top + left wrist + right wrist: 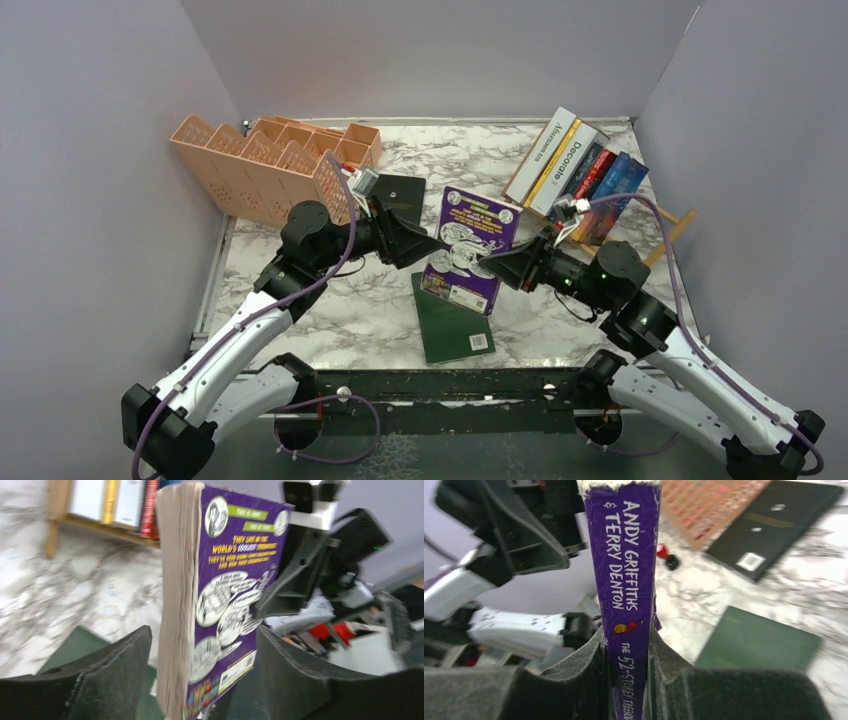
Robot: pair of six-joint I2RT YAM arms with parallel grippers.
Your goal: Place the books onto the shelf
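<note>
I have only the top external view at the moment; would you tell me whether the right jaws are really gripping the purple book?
Observer: Yes. The right wrist view shows the right jaws pressed on both sides of the purple book, low on its spine.
Operator: Thank you. Are the left jaws clamping it as well?
Observer: No. In the left wrist view the left jaws look open, flanking its page edge without clamping it.
Operator: Which way does the spine face?
Observer: Towards the right wrist camera, where it reads "Andy Griffiths & Terry Denton".
</note>
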